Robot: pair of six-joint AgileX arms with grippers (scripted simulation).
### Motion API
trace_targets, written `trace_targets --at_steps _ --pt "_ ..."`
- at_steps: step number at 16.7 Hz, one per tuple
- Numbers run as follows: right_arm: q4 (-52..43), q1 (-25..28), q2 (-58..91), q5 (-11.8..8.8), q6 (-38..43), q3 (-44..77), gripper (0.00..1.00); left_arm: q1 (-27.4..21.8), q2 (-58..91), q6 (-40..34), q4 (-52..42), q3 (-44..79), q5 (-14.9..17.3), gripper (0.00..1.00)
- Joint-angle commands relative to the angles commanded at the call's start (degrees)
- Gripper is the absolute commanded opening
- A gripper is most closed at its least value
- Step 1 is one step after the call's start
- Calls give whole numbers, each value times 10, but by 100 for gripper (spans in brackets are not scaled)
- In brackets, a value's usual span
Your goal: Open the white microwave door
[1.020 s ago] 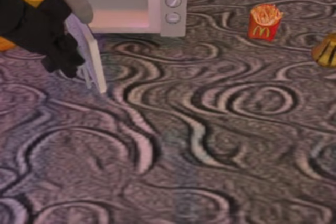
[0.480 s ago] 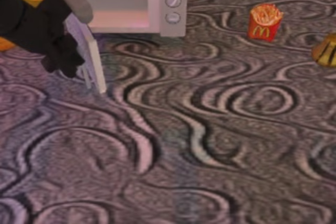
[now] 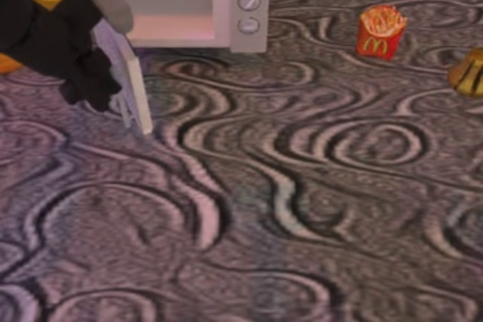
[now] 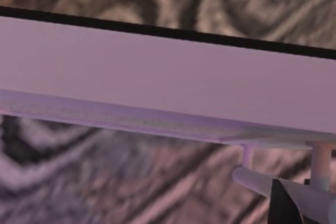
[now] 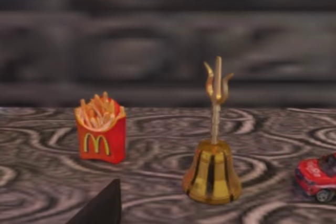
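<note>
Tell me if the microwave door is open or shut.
Open. The door is swung out from the white microwave, baring its cavity; the left tool is at the door.

Left pincer (image 3: 96, 84) fingers hidden behind door (image 3: 134, 88).

Fries carton (image 5: 102, 128), gold bell (image 5: 212, 170), red car (image 5: 317, 176) (perhaps a toy).

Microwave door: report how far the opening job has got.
Done: the door is swung out from the white microwave, baring the cavity. In hand: the left tool is at the door's handle at the top view's left. Left: at most a little more swing, then release.
</note>
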Motion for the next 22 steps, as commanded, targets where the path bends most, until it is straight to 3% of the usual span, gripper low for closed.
trace_targets --at_steps 5,12,22 --pt "0 0 0 0 0 0 100 1 1 8 -4 1 5 0" --pt "0 0 0 0 0 0 100 32 9 86 -39 14 29 0" --pt "0 0 0 0 0 0 100 32 9 87 -39 14 29 0"
